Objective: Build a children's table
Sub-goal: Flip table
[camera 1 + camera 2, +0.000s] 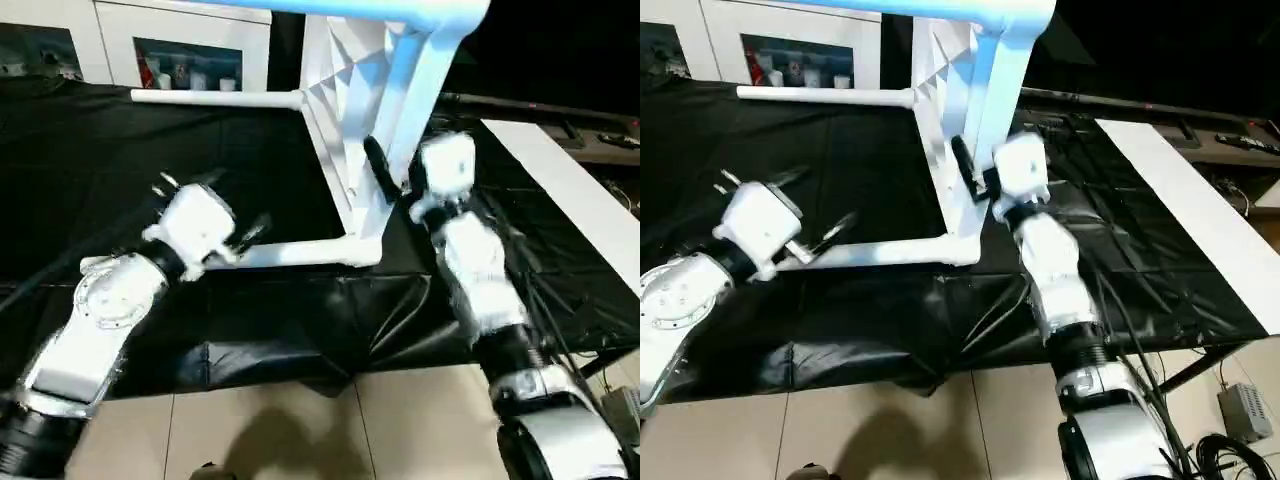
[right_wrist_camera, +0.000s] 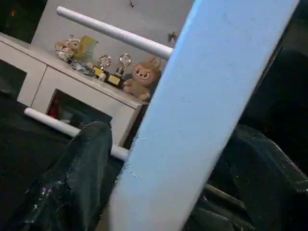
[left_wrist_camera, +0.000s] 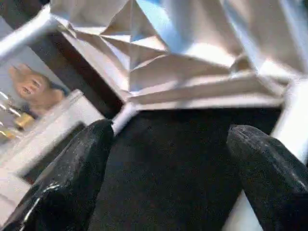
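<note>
White plastic children's table [image 1: 345, 120] tipped on its side on the black-draped bench [image 1: 120, 160], legs fitted.
We see the right pincer [image 1: 975, 172] spread around the upright tabletop's side edge, not pinching it; the left pincer [image 1: 205, 205] hangs spread just above a lower leg [image 1: 300, 253]. We judge the table light, stiff and smooth, slippery on the tubes; hold near a corner socket. No writing is readable.

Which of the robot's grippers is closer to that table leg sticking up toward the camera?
Right. The right gripper straddles the tabletop's edge, below the raised leg; the left gripper sits off to the side, by the lower leg lying on the black cloth.
</note>
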Motion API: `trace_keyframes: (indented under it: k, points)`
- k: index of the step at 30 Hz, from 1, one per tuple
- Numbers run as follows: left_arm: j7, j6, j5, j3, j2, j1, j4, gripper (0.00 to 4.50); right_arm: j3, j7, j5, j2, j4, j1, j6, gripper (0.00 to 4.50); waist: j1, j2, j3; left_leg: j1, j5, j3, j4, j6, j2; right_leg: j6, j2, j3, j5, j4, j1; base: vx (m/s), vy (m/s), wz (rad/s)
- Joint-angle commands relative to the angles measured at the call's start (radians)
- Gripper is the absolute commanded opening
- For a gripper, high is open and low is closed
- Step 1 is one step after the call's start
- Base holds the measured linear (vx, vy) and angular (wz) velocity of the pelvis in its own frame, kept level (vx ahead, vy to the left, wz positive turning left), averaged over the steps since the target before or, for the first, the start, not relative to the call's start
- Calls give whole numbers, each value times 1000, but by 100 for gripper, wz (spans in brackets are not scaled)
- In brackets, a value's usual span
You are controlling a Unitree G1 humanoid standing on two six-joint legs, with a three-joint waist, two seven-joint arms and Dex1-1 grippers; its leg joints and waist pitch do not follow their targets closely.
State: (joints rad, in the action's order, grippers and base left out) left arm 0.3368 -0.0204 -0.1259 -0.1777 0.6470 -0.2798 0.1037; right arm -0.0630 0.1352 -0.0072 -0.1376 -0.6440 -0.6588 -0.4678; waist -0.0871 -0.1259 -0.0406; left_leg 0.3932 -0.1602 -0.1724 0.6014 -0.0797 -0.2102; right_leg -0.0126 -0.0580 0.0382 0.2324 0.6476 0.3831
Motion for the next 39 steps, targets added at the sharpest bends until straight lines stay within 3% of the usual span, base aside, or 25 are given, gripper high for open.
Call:
trace_keyframes:
  k: [1, 7, 9, 11, 12, 15, 22, 24, 27, 33, 37, 39]
  points:
    - [-36, 53, -80, -23, 10, -22, -13, 422, 23, 3, 13, 5, -24, -2, -19, 383, 2, 31, 55, -33, -228, 3, -72, -76, -21, 103, -55, -35, 38, -63, -22, 0, 0, 0]
    - [-110, 116, -155, 18, 20, -41, -45, 422, 3, 33, 8, 36, -24, 60, -95, 383, -4, 31, 55, -32, -205, 3, -71, -62, -20, 123, -56, -35, -12, -59, -22, 0, 0, 0]
    - [-138, 141, -165, 37, 18, -37, -42, 422, -4, 10, 1, 49, -15, 84, -126, 383, -5, 24, 56, -32, -205, 3, -72, -60, -20, 128, -57, -33, -7, -59, -24, 0, 0, 0]
    - [-150, 154, -162, 53, 14, -34, -31, 422, -11, 3, -3, 54, -4, 99, -135, 383, -6, 27, 55, -31, -215, 4, -73, -62, -21, 128, -58, -34, 5, -59, -23, 0, 0, 0]
    - [-158, 173, -149, 70, 9, -33, -23, 422, -18, -2, -9, 61, 5, 115, -137, 383, -7, 22, 54, -32, -222, 4, -73, -61, -20, 128, -58, -34, 22, -61, -22, 0, 0, 0]
    - [-127, 202, -114, 73, 4, -29, -26, 422, -19, -9, -17, 72, 12, 135, -156, 383, -9, 20, 52, -32, -243, 5, -75, -60, -21, 125, -61, -35, 57, -64, -19, 0, 0, 0]
    - [-209, 248, -163, 121, -3, -28, 10, 422, -6, -24, -36, 79, 22, 152, -218, 383, -9, 20, 51, -33, -260, 7, -77, -61, -23, 120, -61, -35, 53, -65, -16, 0, 0, 0]
    - [-272, 326, -264, 134, 31, -48, 42, 422, -4, -35, -35, 78, 35, 158, -249, 383, -10, 18, 51, -32, -257, 8, -77, -59, -24, 113, -60, -33, 41, -63, -18, 0, 0, 0]
    - [-338, 346, -370, 158, 64, -78, 71, 436, -17, -33, -54, 73, 67, 172, -281, 387, -11, 18, 49, -34, -251, 9, -75, -53, -24, 107, -59, -33, 23, -61, -17, 0, 0, 0]
    - [-410, 316, -469, 184, 96, -161, 37, 436, -79, 37, -79, 78, 97, 160, -328, 387, -15, 16, 46, -35, -299, 10, -77, -64, -23, 101, -60, -34, 102, -66, -10, 0, 0, 0]
    - [-452, 300, -528, 185, 104, -227, -29, 436, -140, 101, -92, 82, 94, 134, -333, 387, -16, 16, 47, -34, -301, 13, -77, -61, -22, 111, -60, -34, 91, -65, -9, 0, 0, 0]
    - [-458, 301, -535, 184, 103, -248, -51, 436, -135, 92, -90, 89, 99, 129, -330, 387, -16, 12, 47, -33, -291, 13, -77, -62, -23, 115, -62, -34, 79, -64, -9, 0, 0, 0]
